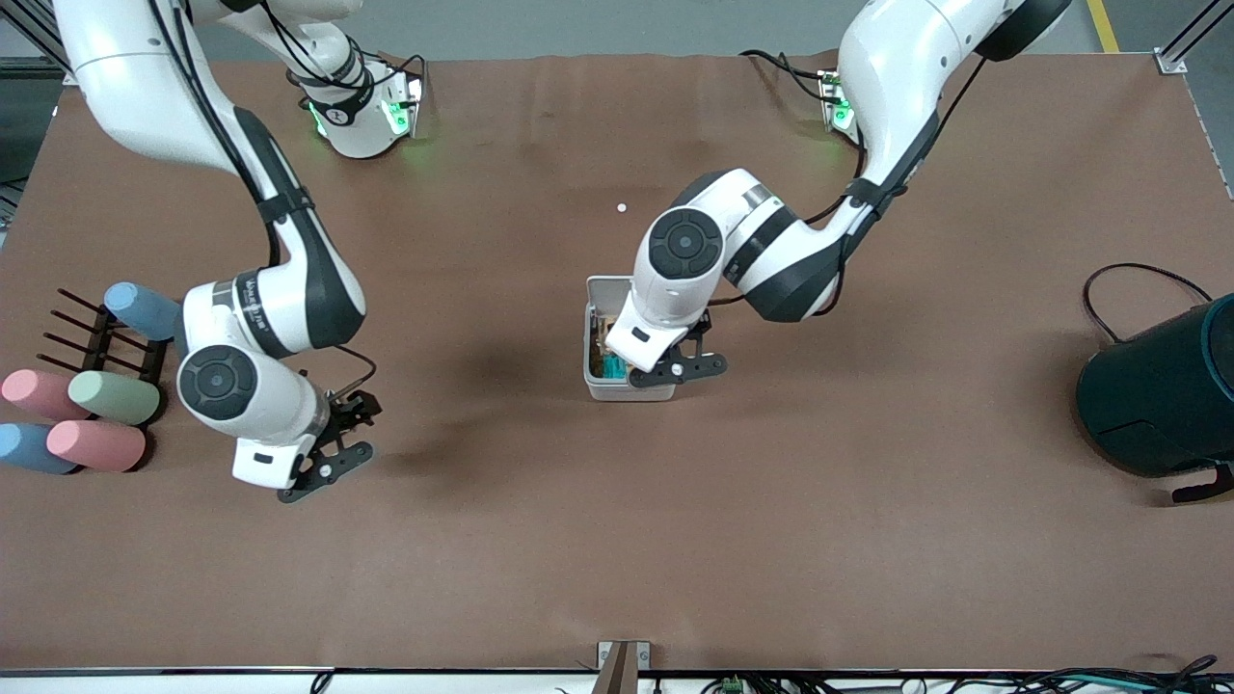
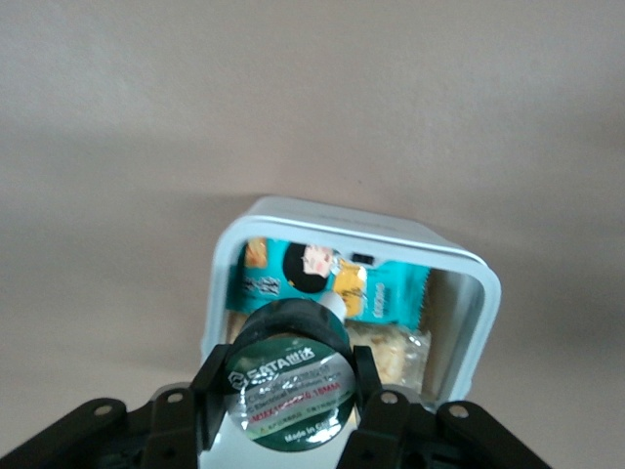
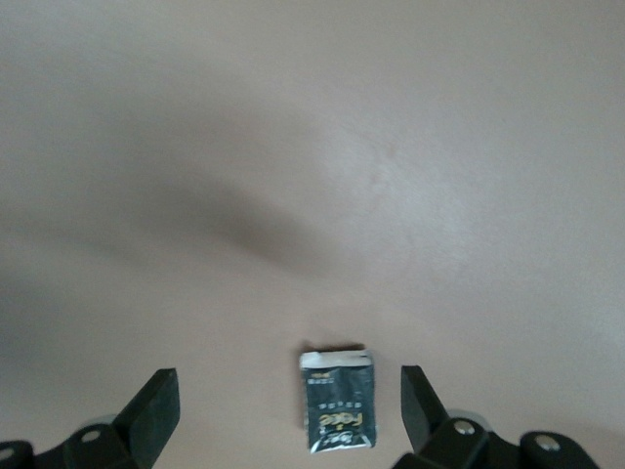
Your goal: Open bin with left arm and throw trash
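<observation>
The white bin [image 1: 600, 289] stands open at mid-table; in the left wrist view its rim [image 2: 342, 217] frames a teal snack packet and other wrappers inside. My left gripper [image 1: 675, 374] hangs over the bin's opening, shut on the round dark green-black disc [image 2: 290, 391] with a printed label; its fingers [image 2: 210, 386] press the disc's sides. My right gripper [image 1: 342, 439] is open, well above the table toward the right arm's end. The black printed packet [image 3: 337, 403] lies flat on the table below its fingers [image 3: 156, 401], untouched; the front view hides it. The whitish loop is out of view.
Pastel cylinders [image 1: 106, 397] lie by a black rack [image 1: 96, 337] at the right arm's end. A large dark teal drum [image 1: 1162, 400] with a black cable stands at the left arm's end. A tiny white speck [image 1: 622, 206] lies farther from the front camera than the bin.
</observation>
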`<move>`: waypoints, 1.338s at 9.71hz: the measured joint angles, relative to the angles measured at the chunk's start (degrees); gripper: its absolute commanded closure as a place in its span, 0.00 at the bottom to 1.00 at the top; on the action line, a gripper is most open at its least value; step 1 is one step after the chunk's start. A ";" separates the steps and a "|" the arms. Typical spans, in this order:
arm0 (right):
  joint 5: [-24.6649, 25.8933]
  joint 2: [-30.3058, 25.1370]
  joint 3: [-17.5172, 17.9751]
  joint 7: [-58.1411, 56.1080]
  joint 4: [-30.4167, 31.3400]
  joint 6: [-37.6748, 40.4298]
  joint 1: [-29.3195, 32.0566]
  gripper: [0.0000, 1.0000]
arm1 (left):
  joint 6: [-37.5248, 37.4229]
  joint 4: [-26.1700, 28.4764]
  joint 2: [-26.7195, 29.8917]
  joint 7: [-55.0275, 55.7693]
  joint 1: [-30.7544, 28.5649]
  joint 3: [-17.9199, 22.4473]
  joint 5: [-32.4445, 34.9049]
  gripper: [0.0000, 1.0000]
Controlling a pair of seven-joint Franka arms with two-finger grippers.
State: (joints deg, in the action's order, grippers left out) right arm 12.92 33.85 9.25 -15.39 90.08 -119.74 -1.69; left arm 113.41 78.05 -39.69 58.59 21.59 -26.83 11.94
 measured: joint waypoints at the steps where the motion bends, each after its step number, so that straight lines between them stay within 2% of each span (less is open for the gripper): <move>1: 0.39 0.09 -0.01 -1.29 1.61 -1.97 1.39 0.00 | 0.59 -0.01 -0.48 0.85 0.42 0.00 0.00 0.69; 2: 0.52 0.11 0.00 -2.48 2.56 -3.08 2.19 0.00 | 0.93 -0.03 -1.03 1.11 0.57 0.01 0.00 0.31; 3: 0.57 0.16 0.01 -3.56 3.54 -4.25 2.47 0.00 | 1.53 -0.03 -1.69 1.26 0.57 0.06 0.00 0.00; 6: 1.97 0.38 -0.02 -9.90 9.75 -13.38 4.09 0.00 | 3.58 -0.30 -2.48 2.20 0.53 0.09 0.00 0.00; 8: 2.13 0.42 -0.02 -13.06 10.53 -14.28 6.07 0.00 | 3.56 -1.47 -2.35 2.10 -0.21 0.23 0.08 0.00; 10: 2.16 0.47 0.02 -14.18 10.98 -14.28 6.62 0.00 | 2.27 -2.20 -0.91 -3.80 -4.87 0.39 0.26 0.00; 13: 2.59 1.10 0.20 -14.55 13.05 -16.45 6.60 0.00 | -4.03 -2.52 2.82 -20.14 -15.78 0.44 0.30 0.00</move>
State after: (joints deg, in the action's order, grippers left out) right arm 15.52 34.95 9.45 -29.94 103.13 -136.19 4.91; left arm 109.38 75.53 -36.86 38.46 5.81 -26.39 12.24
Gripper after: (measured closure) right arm 0.000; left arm 0.000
